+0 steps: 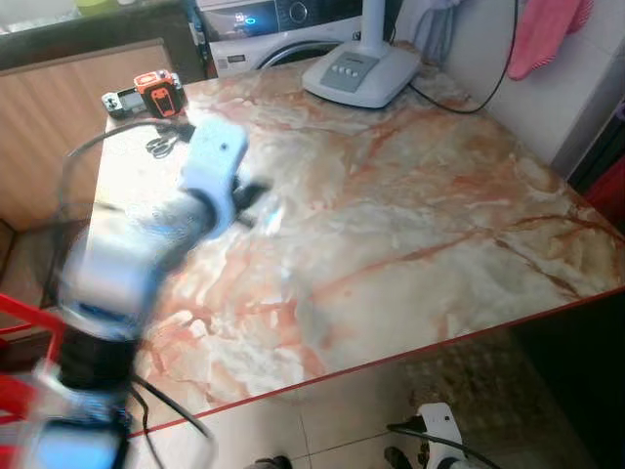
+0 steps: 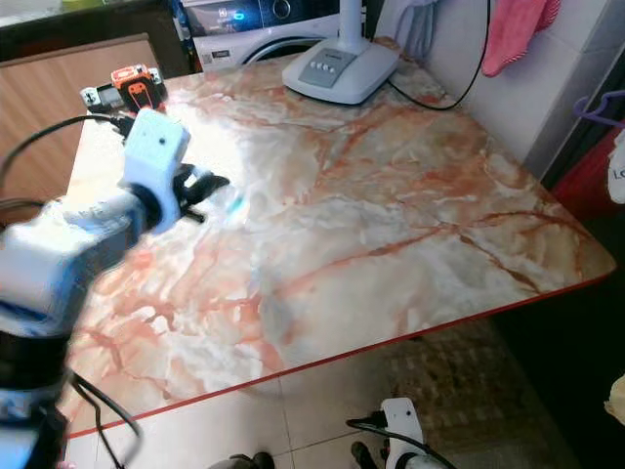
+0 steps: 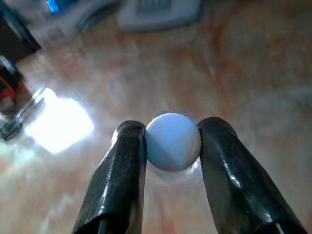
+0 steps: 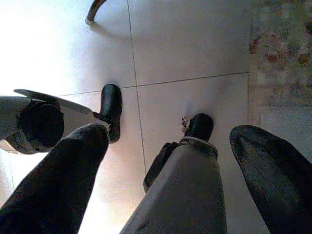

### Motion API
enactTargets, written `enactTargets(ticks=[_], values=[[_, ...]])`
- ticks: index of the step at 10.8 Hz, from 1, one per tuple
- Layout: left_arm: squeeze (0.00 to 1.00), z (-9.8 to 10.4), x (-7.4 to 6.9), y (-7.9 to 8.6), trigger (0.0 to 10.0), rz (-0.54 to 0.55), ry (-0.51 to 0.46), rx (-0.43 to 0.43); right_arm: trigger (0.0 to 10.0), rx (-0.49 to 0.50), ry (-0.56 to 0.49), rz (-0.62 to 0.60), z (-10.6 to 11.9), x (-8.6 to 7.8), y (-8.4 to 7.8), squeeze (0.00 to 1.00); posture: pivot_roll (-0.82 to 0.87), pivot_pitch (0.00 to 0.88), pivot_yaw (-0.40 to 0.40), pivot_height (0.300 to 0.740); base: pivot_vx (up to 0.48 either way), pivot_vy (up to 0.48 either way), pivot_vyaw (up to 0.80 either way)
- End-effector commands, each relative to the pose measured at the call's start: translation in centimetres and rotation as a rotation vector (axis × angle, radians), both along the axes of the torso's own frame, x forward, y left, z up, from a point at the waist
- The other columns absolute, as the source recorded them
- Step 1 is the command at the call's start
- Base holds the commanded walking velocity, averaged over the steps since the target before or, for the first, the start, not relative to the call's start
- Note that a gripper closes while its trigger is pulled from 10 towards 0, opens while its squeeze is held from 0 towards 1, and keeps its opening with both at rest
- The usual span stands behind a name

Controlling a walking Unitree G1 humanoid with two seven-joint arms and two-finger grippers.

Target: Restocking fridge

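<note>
My left arm reaches over the marble table, blurred by motion. Its gripper hovers above the table's left part. In the left wrist view the two black fingers are shut on a clear bottle with a pale blue ribbed cap, seen cap-first; the bottle's body is mostly hidden behind the cap. My right gripper hangs low beside a person's legs, pointing at the tiled floor, its fingers apart with nothing between them.
A white appliance base with a black cord stands at the table's far edge. An orange-and-black device and scissors lie at the far left corner. A washing machine is behind. A patterned rug lies under the table's near edge.
</note>
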State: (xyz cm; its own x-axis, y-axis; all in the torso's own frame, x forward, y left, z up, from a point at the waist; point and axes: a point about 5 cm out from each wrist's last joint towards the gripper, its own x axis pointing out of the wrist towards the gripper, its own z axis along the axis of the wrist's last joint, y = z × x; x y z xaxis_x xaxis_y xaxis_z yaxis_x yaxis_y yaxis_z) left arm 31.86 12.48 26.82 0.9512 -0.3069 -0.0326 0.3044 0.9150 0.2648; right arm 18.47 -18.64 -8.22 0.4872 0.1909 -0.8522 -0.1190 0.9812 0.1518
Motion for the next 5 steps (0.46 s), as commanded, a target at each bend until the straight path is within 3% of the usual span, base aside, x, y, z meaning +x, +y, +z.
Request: enactTargets(ticks=[1,3,5], values=[[0.0,0.6,0.1,0.1,10.0,0.074,-0.139,0.006,10.0,-0.002,0.008,-0.009,-0.3,-0.5,0.2,0.0,0.07,0.088,0.071,0.74,0.0,0.0,0.0],[0.0,-0.3,-0.2,-0.6,10.0,0.192,-0.288,-0.004,10.0,-0.013,0.003,-0.018,-0.3,-0.6,0.2,0.0,0.05,0.073,0.069,0.74,0.0,0.0,0.0],[0.0,-1.9,-0.8,-0.5,10.0,0.259,-0.401,0.044,10.0,-0.034,-0.014,-0.036,-0.3,-0.6,0.0,0.0,0.04,0.055,0.063,0.74,0.0,0.0,0.0]])
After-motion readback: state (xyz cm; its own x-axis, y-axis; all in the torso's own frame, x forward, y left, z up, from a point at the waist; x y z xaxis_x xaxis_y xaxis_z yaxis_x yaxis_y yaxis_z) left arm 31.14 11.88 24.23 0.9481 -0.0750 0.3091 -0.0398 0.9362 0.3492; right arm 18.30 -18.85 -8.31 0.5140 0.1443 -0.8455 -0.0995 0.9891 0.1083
